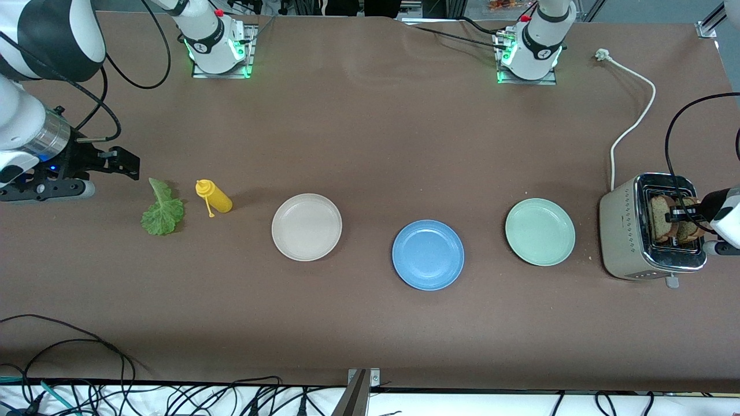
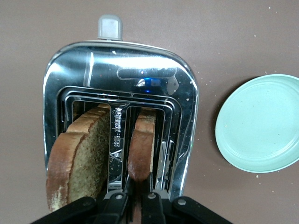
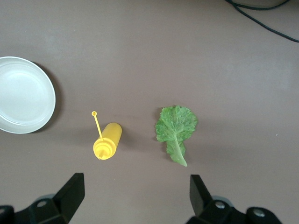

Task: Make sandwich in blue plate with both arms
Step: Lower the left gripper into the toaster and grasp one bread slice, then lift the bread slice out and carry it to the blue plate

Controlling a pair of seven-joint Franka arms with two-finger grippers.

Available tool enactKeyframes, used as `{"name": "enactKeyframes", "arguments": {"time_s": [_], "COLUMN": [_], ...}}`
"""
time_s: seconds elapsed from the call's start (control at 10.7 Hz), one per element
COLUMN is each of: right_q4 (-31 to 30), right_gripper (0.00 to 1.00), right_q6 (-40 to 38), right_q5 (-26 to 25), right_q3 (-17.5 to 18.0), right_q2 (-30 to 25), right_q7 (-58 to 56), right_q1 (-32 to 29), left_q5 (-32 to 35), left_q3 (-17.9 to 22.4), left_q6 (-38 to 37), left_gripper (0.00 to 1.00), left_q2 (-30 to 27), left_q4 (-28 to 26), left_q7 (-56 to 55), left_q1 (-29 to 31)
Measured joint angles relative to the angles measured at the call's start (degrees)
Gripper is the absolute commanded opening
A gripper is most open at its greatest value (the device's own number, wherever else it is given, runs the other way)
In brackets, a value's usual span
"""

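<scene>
Now the left claw (image 2: 133, 198) is reaching into the toaster (image 1: 621, 231) at the left arm's end of the table (image 1: 370, 133), pinching one bread slice (image 2: 141, 149). Another bread slice (image 2: 77, 158) is standing in the slot beside it. The right claw (image 3: 135, 196) is hanging spread wide over the lettuce leaf (image 1: 162, 210) near the right arm's end. The blue plate (image 1: 428, 254) is sitting mid-table, closer to the front edge, between the cream plate (image 1: 306, 226) and the mint-green plate (image 1: 540, 231).

Standing upright in the toaster (image 1: 627, 237) slots at the left arm's end of the worktop: two brown speckled bread slices (image 2: 79, 158), one pinched by the left gripper (image 2: 138, 198). Lying flat near the right arm's end: ruffled green lettuce leaf (image 1: 163, 211). Sitting empty mid-worktop, nearest the front camera: round blue plate (image 1: 428, 255).
</scene>
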Motion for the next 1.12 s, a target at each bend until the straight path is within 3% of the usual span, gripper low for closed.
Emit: {"name": "enactKeyframes", "arguments": {"time_s": [0.37, 0.84, 1.12], "right_q4": [0.00, -0.01, -0.01], "right_gripper": [1.00, 1.00, 1.00], "right_q6": [0.00, 0.00, 0.00], "right_q5": [0.00, 0.00, 0.00], "right_q3": [0.00, 0.00, 0.00], "right_q2": [0.04, 0.06, 0.06], "right_q7": [0.00, 0.00, 0.00], "right_q1": [0.00, 0.00, 0.00], "left_q5": [0.00, 0.00, 0.00], "left_q3": [-0.08, -0.57, -1.13], "left_q6": [-2.14, -8.19, -13.51], "left_gripper": [0.00, 0.00, 0.00], "left_q2": [-0.88, -6.95, -8.51], "left_q4": [0.61, 1.30, 4.60], "left_q7": [0.00, 0.00, 0.00], "left_q1": [0.03, 0.02, -0.17]}}
